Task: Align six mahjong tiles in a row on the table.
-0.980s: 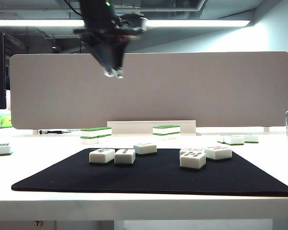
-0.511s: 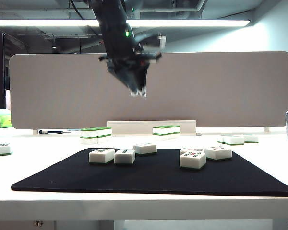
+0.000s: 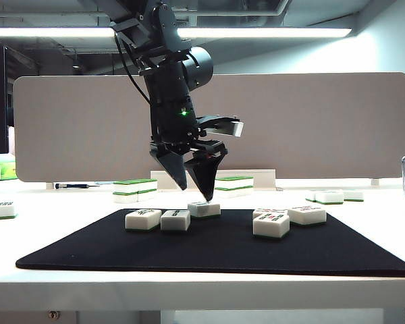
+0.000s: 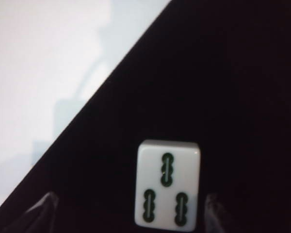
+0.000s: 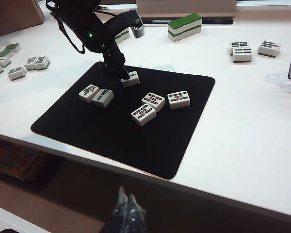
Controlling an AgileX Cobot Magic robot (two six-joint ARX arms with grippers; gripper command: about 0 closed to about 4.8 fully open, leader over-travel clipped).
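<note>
Left gripper [image 3: 193, 192] poised just above the rear tile [image 3: 204, 209] on the black mat [image 3: 216, 253], jaws spread wide and empty, one fingertip [image 4: 43, 213] to each side of the tile in the left wrist view. Tile lying flat, face up, three green bamboo marks showing, its long axis running along the gap, so the short sides face neither finger and the long sides do. Not quite straight down, then: a small sideways shift toward the right finger called for, by the look of it, with a descent and a close across the narrow width. Five more face-up tiles on the same mat: a pair [image 3: 157, 220] touching side by side near the left, a cluster of three [image 3: 288, 220] well apart to the right. Right gripper [image 5: 126, 213] raised off the near edge of the table [image 5: 242, 145], fingers together, holding nothing, far from every tile. Left arm plainly the nearer one. Row not yet formed; tiles scattered in two groups.
</note>
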